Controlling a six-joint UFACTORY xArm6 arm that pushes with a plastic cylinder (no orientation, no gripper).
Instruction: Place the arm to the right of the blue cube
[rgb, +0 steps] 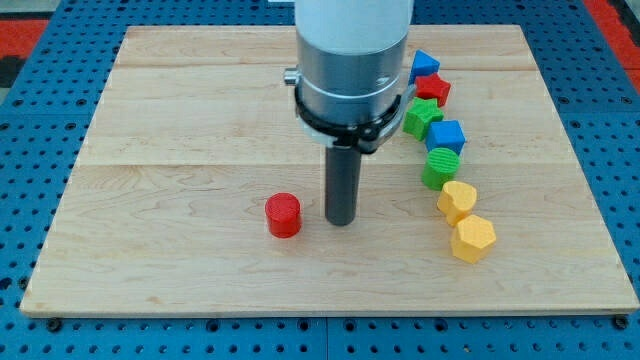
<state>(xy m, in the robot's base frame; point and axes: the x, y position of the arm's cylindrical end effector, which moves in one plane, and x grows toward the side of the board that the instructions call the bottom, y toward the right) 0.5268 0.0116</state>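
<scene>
**Tip on board, left of the block chain**

Camera view. The arm (352, 60) enters from the view's top and ends in a dark rod. My tip (342, 222) rests on the wooden board (180, 120), below the board's centre. No jaws are fitted; the rod is a plain pusher, so there is nothing to spread or press together.

A red cylinder (283, 215) stands just beside the tip, on the view's left, with a narrow gap between them.

The remaining blocks form a curved chain on the view's right. From top to bottom:

- blue block (424, 66), shape unclear, partly hidden by the arm
- red star (434, 90)
- green star (423, 117)
- blue cube (446, 136)
- green cylinder (440, 167)
- upper yellow block (457, 201)
- lower yellow block (473, 238)

Neighbouring blocks in the chain touch or nearly touch.

The blue cube sits in the middle of the chain, between the green star and the green cylinder. The tip lies well apart from the cube, to the view's left and lower.
</scene>
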